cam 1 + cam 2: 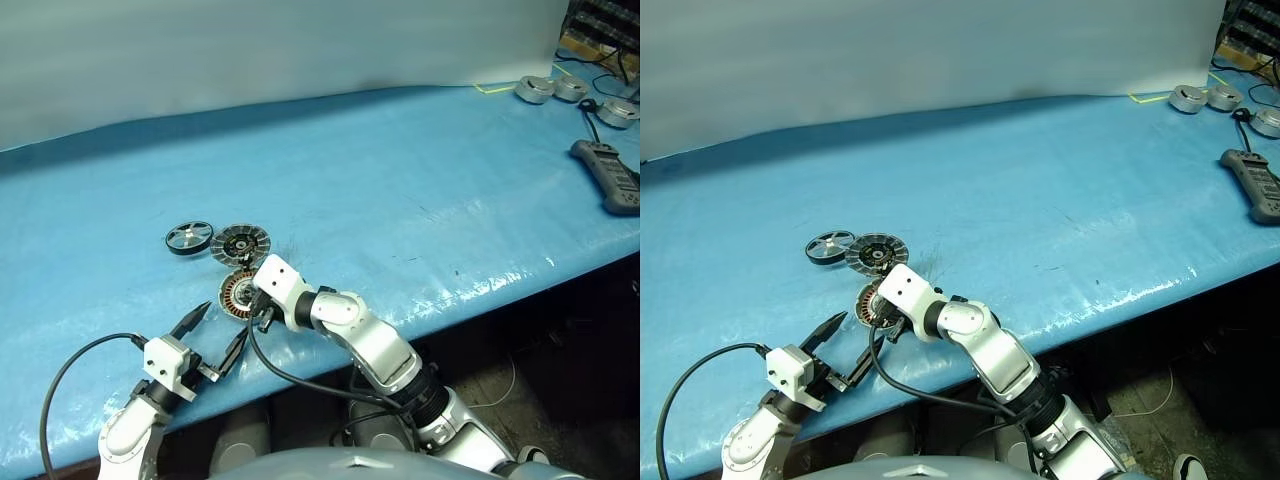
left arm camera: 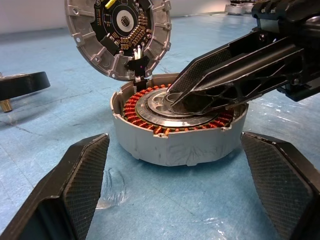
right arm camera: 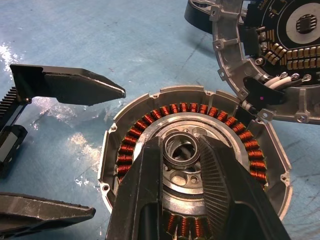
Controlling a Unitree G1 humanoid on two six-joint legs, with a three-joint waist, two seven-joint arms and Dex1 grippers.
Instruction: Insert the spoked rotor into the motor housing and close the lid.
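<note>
Blue crinkled sheeting (image 1: 420, 200) is seen from the head, with the black-rimmed spoked rotor (image 1: 189, 237) lying beside the segmented lid (image 1: 240, 243). Ahead of the wide-open left gripper (image 2: 175, 190), the left wrist view shows the motor housing (image 2: 170, 145) with copper windings. Over its hub, the right gripper (image 3: 186, 150) is narrowly parted, gripping the central ring.
</note>
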